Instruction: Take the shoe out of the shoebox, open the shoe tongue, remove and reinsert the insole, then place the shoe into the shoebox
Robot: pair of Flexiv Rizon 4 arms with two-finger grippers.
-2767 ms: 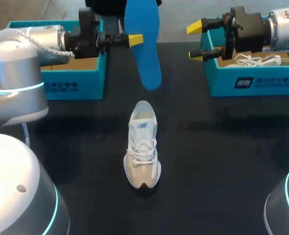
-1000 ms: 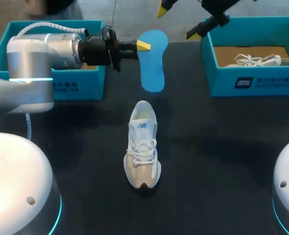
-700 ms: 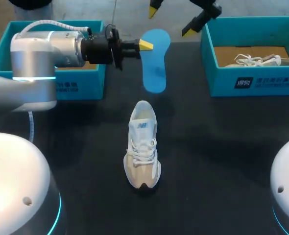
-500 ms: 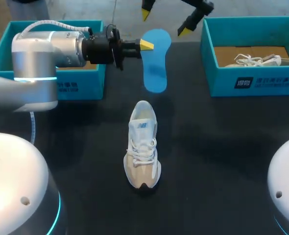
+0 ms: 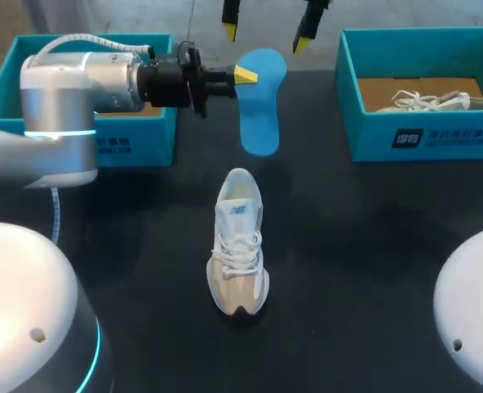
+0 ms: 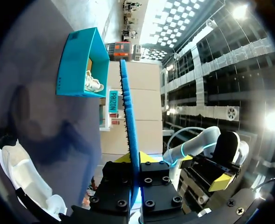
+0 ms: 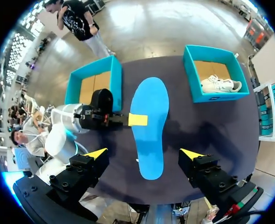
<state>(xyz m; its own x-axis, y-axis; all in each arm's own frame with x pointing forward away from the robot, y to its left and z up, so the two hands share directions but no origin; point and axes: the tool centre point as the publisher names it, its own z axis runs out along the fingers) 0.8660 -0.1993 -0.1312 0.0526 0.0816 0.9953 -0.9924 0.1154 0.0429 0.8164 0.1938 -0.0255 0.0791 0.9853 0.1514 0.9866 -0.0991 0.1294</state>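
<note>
A blue insole (image 5: 259,102) hangs above the table's far middle, with my left gripper (image 5: 243,75) shut on its edge. In the left wrist view the insole (image 6: 129,135) stands edge-on between the fingers. A white and beige shoe (image 5: 239,246) stands on the black table (image 5: 372,246) below it, toe toward me. My right gripper (image 5: 265,31) is open, high above the insole, tips pointing down. From the right wrist view the insole (image 7: 149,107) lies flat-on ahead of the spread right gripper (image 7: 144,154), with the left gripper's yellow tip (image 7: 137,119) on it.
A teal shoebox (image 5: 422,131) at the far right holds another white shoe (image 5: 434,100). A second teal shoebox (image 5: 119,143) stands at the far left, behind my left arm. Both boxes (image 7: 93,86) (image 7: 214,95) also show in the right wrist view.
My right gripper has swung left and turned its tips downward over the insole. The left gripper and insole shifted slightly to the right. The shoe stayed put.
</note>
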